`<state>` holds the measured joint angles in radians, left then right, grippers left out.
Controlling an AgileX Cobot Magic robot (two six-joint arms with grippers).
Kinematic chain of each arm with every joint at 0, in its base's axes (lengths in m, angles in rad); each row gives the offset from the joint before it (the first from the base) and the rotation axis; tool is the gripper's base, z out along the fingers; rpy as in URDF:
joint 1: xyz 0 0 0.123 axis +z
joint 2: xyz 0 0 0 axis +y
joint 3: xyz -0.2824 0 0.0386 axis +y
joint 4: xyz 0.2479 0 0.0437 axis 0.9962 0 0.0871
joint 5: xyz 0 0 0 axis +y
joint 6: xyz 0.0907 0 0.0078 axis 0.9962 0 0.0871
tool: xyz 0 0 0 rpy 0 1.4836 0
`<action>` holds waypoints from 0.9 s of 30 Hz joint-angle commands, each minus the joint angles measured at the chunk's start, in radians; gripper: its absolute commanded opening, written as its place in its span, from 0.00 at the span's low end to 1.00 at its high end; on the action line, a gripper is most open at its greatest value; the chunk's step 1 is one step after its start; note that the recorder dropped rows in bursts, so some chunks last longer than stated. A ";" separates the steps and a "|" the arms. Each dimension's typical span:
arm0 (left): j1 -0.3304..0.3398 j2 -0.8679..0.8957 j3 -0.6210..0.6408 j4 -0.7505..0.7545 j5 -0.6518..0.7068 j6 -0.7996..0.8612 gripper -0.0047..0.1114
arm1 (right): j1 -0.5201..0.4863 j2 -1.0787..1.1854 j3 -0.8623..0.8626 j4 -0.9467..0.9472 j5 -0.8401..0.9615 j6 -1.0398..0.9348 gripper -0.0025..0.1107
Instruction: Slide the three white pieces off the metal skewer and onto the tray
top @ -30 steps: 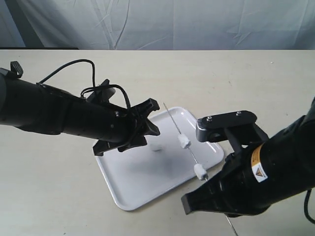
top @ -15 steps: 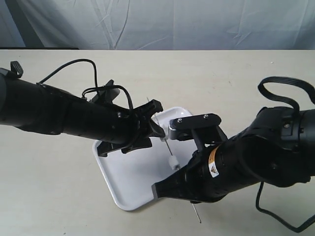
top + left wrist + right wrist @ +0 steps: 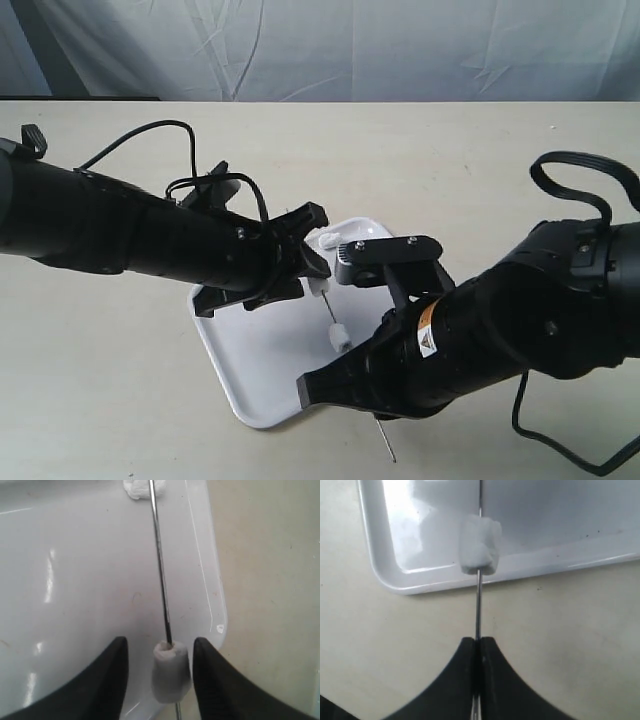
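Observation:
My right gripper point(image 3: 479, 642) is shut on the metal skewer point(image 3: 478, 607), also seen in the exterior view as the right gripper point(image 3: 375, 410) holding the skewer point(image 3: 333, 318) slanted over the white tray point(image 3: 262, 372). One white piece point(image 3: 480, 545) sits on the rod above the tray's rim point(image 3: 390, 577). My left gripper point(image 3: 160, 645) is open, its fingers point(image 3: 107, 672) on either side of another white piece point(image 3: 171, 675) on the skewer, with small gaps. A further white piece point(image 3: 141, 487) shows by the rod farther on; whether it is threaded I cannot tell.
The beige table point(image 3: 110, 380) surrounds the tray. A black cable point(image 3: 170, 130) loops over the left arm, another cable point(image 3: 585, 170) over the right arm. A grey cloth backdrop point(image 3: 350, 45) hangs behind the table's far edge.
My right arm has swung left with the skewer, carrying it over the tray. Its upper white piece now lies between the left gripper's open fingers. The left arm has hardly moved.

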<state>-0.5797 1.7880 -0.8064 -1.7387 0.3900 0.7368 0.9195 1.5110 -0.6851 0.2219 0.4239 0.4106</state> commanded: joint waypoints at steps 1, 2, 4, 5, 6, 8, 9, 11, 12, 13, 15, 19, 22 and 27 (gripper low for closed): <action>-0.001 -0.008 -0.001 -0.006 -0.012 0.006 0.39 | 0.000 0.001 0.002 0.032 -0.002 -0.029 0.02; -0.001 -0.008 -0.001 -0.006 -0.010 0.006 0.39 | 0.000 0.001 0.002 0.043 -0.002 -0.041 0.02; -0.001 -0.008 -0.001 -0.006 0.006 0.006 0.37 | 0.000 0.001 0.002 0.066 -0.009 -0.059 0.02; -0.001 -0.008 -0.001 -0.006 0.013 0.006 0.36 | 0.000 0.001 0.002 0.080 -0.013 -0.071 0.02; -0.001 -0.008 -0.001 -0.006 0.015 0.006 0.34 | 0.000 0.001 0.002 0.084 -0.016 -0.079 0.02; -0.001 -0.008 -0.001 -0.006 0.017 0.006 0.32 | 0.000 0.001 0.002 0.086 -0.016 -0.079 0.02; -0.001 -0.008 -0.001 -0.006 0.017 0.006 0.31 | 0.000 0.001 0.002 0.085 -0.014 -0.079 0.02; -0.001 -0.008 -0.001 -0.006 0.032 0.006 0.30 | 0.000 0.001 0.002 0.085 -0.021 -0.080 0.02; -0.001 -0.008 -0.001 -0.006 0.039 0.006 0.30 | 0.000 0.001 0.002 0.085 -0.031 -0.080 0.02; -0.001 -0.008 -0.001 -0.006 0.045 0.006 0.30 | 0.000 0.001 0.002 0.085 -0.041 -0.080 0.02; -0.001 -0.008 -0.001 -0.006 0.050 0.006 0.30 | 0.000 0.001 0.002 0.090 -0.046 -0.086 0.02; -0.001 -0.008 -0.001 -0.006 0.054 0.006 0.28 | 0.000 0.001 0.002 0.090 -0.034 -0.086 0.02; -0.001 -0.008 -0.001 -0.006 0.055 0.006 0.25 | 0.000 0.001 0.002 0.093 -0.032 -0.086 0.02; -0.001 -0.008 -0.001 -0.006 0.051 0.006 0.24 | 0.000 0.001 0.002 0.096 -0.009 -0.087 0.02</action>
<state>-0.5797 1.7880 -0.8064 -1.7387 0.4333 0.7368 0.9195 1.5110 -0.6851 0.3163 0.3982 0.3328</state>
